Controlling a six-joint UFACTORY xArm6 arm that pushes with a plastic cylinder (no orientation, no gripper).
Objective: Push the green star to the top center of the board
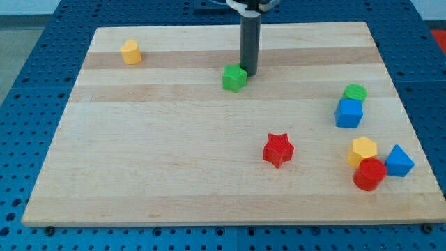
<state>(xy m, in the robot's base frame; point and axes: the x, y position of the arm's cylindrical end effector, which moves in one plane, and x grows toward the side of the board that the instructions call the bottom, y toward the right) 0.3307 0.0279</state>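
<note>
Rod ending in my tip, no claw fitted, so no claw state to tell | green star sitting upper-centre on the surface | star being touched at tip's 8 o'clock; tip is lying on its far side

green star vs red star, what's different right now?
Colour: the green star is green, the red star red. Place: the green star sits near the board's top centre; the red star lies lower, toward the view's right. Contact: my tip is right beside the green star on its right; the red star stands alone. Both look like similar star blocks.
</note>
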